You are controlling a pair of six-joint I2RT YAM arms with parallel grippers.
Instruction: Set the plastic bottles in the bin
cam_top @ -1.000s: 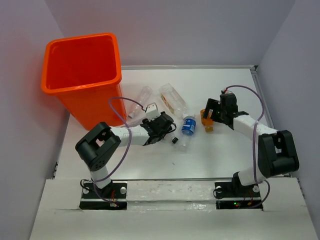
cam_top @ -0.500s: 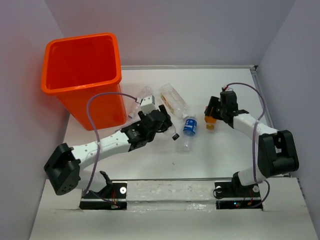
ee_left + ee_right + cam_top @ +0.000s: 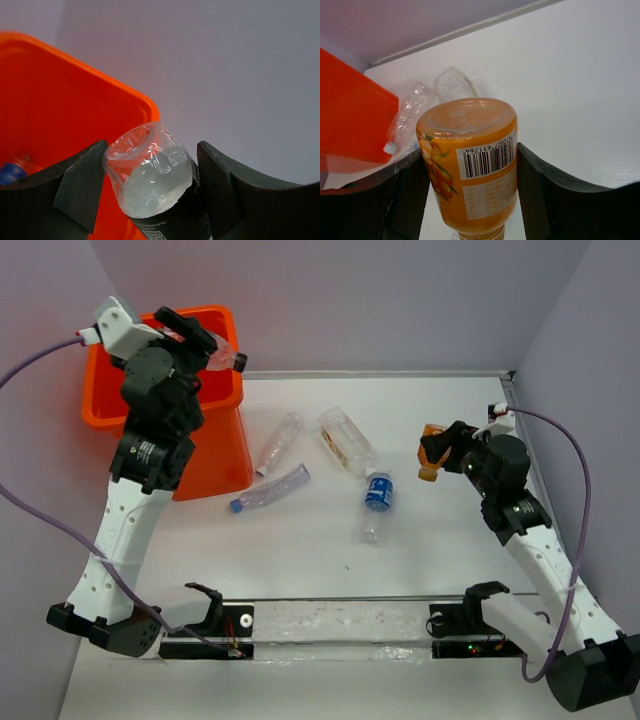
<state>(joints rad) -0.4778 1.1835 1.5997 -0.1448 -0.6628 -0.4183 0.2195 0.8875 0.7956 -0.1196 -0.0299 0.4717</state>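
Observation:
My left gripper [image 3: 207,346] is raised over the near right rim of the orange bin [image 3: 100,420] and is shut on a clear black-labelled bottle [image 3: 222,356]. In the left wrist view that bottle [image 3: 150,175] sits between the fingers, with the bin [image 3: 60,105] below. My right gripper [image 3: 438,452] is shut on an orange-labelled bottle [image 3: 430,458], held above the table's right side; it also shows in the right wrist view [image 3: 475,165]. Several bottles lie mid-table: a clear one [image 3: 280,438], a tan-labelled one [image 3: 345,443], a blue-capped one [image 3: 268,490] and a blue-labelled one [image 3: 376,502].
A blue-capped bottle [image 3: 9,172] lies inside the bin. White walls close in the table [image 3: 450,550] on three sides. The bin's side [image 3: 350,115] and two clear bottles [image 3: 410,112] show ahead in the right wrist view.
My left arm has swung up from the table's middle to above the bin, carrying the black-labelled bottle. My right arm has lifted the orange-labelled bottle off the table.

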